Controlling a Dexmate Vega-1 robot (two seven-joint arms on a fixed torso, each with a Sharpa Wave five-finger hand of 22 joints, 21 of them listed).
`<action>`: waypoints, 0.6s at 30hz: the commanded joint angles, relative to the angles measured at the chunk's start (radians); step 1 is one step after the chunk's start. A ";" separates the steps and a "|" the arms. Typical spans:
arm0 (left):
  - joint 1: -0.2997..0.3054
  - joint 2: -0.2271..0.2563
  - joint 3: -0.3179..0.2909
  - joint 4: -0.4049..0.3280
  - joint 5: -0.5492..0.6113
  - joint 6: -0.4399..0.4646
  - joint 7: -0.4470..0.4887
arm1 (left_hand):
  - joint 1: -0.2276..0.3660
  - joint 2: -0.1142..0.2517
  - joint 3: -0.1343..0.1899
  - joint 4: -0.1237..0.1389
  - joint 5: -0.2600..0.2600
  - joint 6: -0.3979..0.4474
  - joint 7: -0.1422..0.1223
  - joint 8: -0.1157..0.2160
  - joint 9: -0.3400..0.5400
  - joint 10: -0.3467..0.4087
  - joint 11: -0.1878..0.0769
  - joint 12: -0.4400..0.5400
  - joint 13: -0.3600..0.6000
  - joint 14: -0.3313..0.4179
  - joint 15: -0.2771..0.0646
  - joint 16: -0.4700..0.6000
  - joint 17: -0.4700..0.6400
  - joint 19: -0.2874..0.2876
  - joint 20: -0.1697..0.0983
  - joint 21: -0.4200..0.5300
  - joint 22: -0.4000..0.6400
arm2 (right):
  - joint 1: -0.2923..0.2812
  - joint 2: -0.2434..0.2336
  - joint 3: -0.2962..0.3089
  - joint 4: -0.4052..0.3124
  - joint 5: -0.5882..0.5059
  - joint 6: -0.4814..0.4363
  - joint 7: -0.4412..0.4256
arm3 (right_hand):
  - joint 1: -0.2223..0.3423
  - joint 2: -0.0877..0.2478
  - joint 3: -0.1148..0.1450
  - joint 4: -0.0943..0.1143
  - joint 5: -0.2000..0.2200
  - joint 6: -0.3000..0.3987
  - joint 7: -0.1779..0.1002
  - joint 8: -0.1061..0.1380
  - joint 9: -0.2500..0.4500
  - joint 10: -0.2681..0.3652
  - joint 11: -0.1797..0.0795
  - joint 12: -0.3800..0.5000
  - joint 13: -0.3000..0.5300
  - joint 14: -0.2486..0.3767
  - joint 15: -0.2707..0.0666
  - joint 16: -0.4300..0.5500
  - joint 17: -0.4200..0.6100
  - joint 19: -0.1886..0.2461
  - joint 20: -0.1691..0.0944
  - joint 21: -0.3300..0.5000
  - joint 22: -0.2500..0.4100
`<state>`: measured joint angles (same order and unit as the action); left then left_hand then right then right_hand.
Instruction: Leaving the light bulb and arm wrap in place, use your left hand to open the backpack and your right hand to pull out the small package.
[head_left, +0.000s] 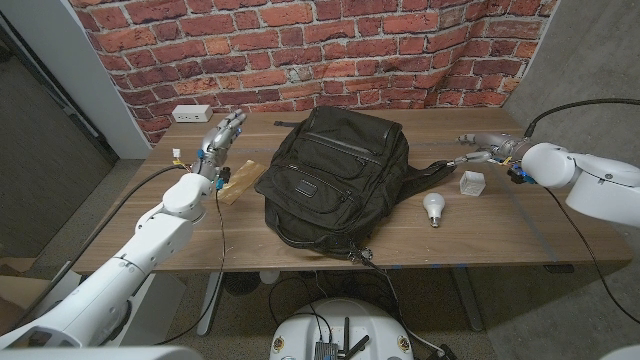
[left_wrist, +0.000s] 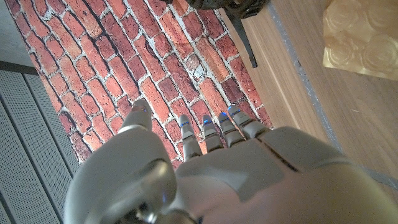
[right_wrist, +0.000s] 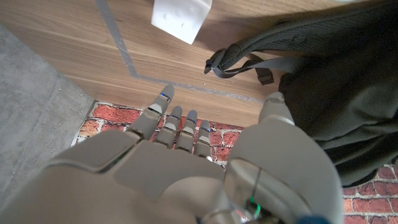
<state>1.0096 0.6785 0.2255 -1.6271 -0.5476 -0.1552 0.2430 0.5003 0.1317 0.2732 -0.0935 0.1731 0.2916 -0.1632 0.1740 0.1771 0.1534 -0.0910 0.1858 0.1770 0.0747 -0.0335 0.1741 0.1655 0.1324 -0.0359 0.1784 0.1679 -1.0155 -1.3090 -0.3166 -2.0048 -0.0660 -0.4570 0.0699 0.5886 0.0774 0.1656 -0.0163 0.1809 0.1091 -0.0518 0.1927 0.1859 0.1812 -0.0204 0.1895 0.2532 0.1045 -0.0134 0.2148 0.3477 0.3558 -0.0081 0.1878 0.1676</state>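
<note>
The black backpack (head_left: 335, 180) lies closed mid-table, so opening has not begun. Left hand (head_left: 222, 140) at its 9 o'clock and right hand (head_left: 487, 150) at 3 o'clock hover, fingers spread, holding nothing. Next, I judge, the left hand must reach the zipper.

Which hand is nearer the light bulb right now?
Right. The right hand hovers just behind the light bulb, by the backpack strap; the left hand is across the backpack.

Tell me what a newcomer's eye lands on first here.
The black backpack dominates, lying zipped in the middle of the wooden table before a red brick wall. Right of it lie a light bulb and a small clear box. The left hand and right hand hover on either side, fingers apart, holding nothing.
</note>
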 joint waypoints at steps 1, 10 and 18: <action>-0.009 -0.024 0.000 0.057 0.015 -0.074 -0.009 | -0.012 0.001 0.003 0.002 0.005 0.001 0.008 0.007 -0.001 0.007 0.004 0.007 -0.001 0.013 -0.012 0.004 0.004 0.009 -0.070 0.010 0.001 | -0.068 0.040 0.068 -0.009 0.102 0.022 -0.125 | -0.033 0.019 0.000 0.017 -0.002 0.014 -0.001 0.007 0.002 0.015 -0.006 0.009 -0.006 0.013 -0.015 0.011 0.000 0.007 -0.011 0.004 0.002; -0.048 -0.056 0.009 0.137 0.022 -0.142 -0.033 | -0.020 0.008 0.006 0.004 0.006 0.004 0.009 0.008 -0.001 0.013 0.004 0.009 -0.001 0.019 -0.015 0.006 0.003 0.016 -0.069 0.012 0.001 | -0.080 0.096 0.079 0.010 0.131 0.061 -0.199 | -0.067 0.034 -0.005 0.033 -0.002 0.028 -0.006 0.010 0.000 0.035 -0.012 0.015 -0.014 0.024 -0.023 0.016 0.000 0.019 -0.015 0.007 0.002; -0.097 -0.066 0.027 0.208 0.011 -0.163 -0.090 | -0.026 0.013 0.009 0.005 0.007 0.009 0.009 0.009 -0.001 0.016 0.006 0.009 -0.001 0.024 -0.016 0.006 0.003 0.021 -0.067 0.014 0.001 | -0.048 0.177 0.050 0.042 0.126 0.098 -0.258 | -0.084 0.040 -0.008 0.040 -0.001 0.040 -0.008 0.012 -0.001 0.041 -0.013 0.016 -0.019 0.030 -0.027 0.018 -0.001 0.023 -0.019 0.008 0.002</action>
<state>0.9649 0.6358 0.2336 -1.5102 -0.5332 -0.2654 0.2050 0.4833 0.1487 0.2761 -0.0909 0.1731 0.2962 -0.1586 0.1779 0.1726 0.1625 -0.0896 0.1858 0.1770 0.0896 -0.0375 0.1740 0.1654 0.1453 -0.0410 0.1859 0.1679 -1.0806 -1.2133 -0.2511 -1.9898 0.0472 -0.4006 -0.1070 0.5145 0.1200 0.1581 0.0158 0.1810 0.1370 -0.0585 0.1967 0.1861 0.2089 -0.0340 0.1971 0.2321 0.1257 -0.0343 0.2285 0.3440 0.3733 -0.0254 0.1878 0.1677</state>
